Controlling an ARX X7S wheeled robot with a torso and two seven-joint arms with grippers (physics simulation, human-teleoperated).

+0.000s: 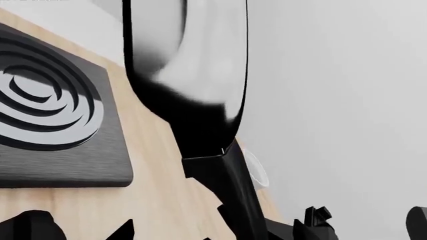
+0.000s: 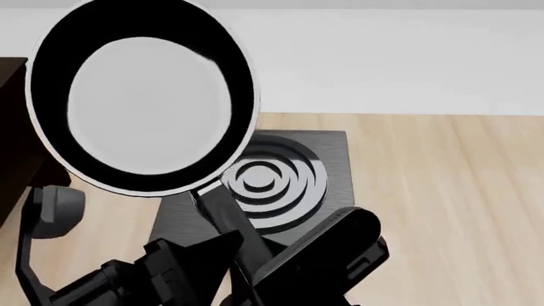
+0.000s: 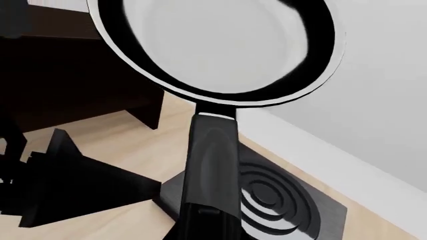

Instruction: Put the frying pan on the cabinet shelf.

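Cabinet shelf (image 2: 13, 134): at far left; nothing placed on it yet.
Frying pan (image 2: 140, 102): lifted clear of the burner plate (image 2: 293, 185), beside the cabinet.
Grippers: both near the handle; jaw states cannot be told.
Remaining: carry left, set down, release.

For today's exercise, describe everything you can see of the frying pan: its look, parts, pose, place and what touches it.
The frying pan is round and black, with a glossy pale grey inner base, a thin light rim and a long black handle. It is lifted off the wooden counter, above the burner plate, its inside tilted toward the head camera. Dark gripper parts surround the handle's lower end in the head view; which fingers clamp it cannot be told. The dark cabinet stands at its left.
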